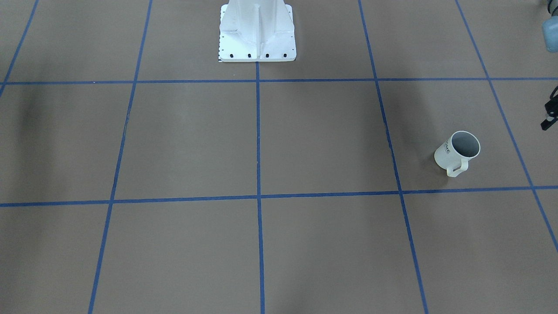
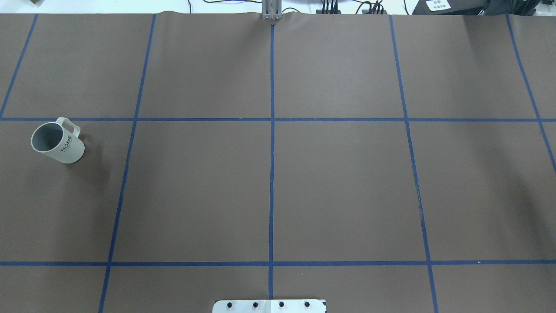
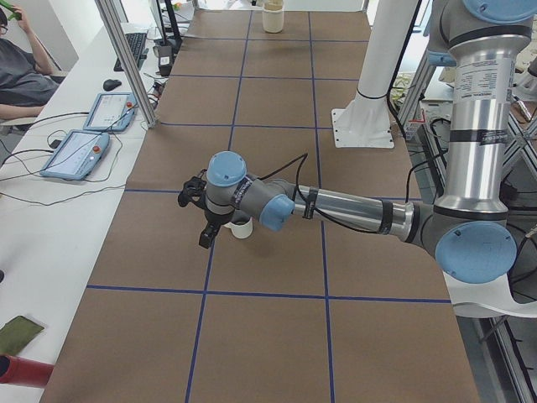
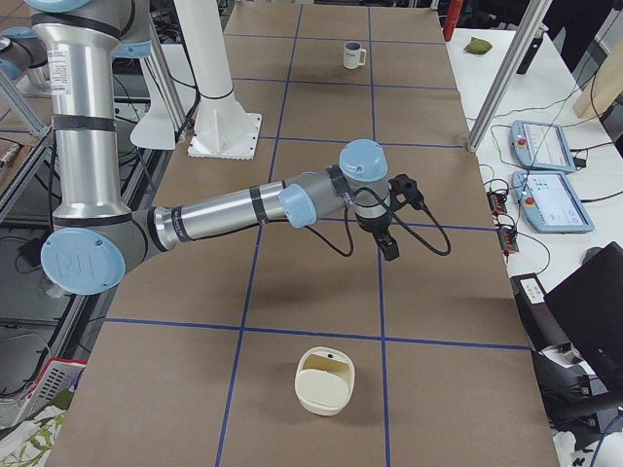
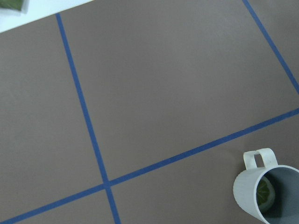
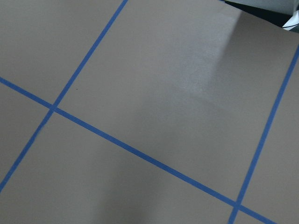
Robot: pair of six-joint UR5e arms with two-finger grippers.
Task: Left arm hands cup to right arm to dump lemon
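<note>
The white ribbed mug (image 2: 58, 142) with a loop handle and grey inside, at the left of the brown worktop (image 2: 339, 182), bears "HOME" in black capitals on its smooth upper wall. The front-facing view shows only "OME". A white paper label (image 2: 438, 4) beyond the far right edge is too small to read.

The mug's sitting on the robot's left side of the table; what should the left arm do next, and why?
Probably shift the left gripper over the cup and lower toward it. The cup stands upright on the table, ungripped, lemon inside, and sits in the left wrist view's lower right corner, so the gripper seems off-centre.
</note>
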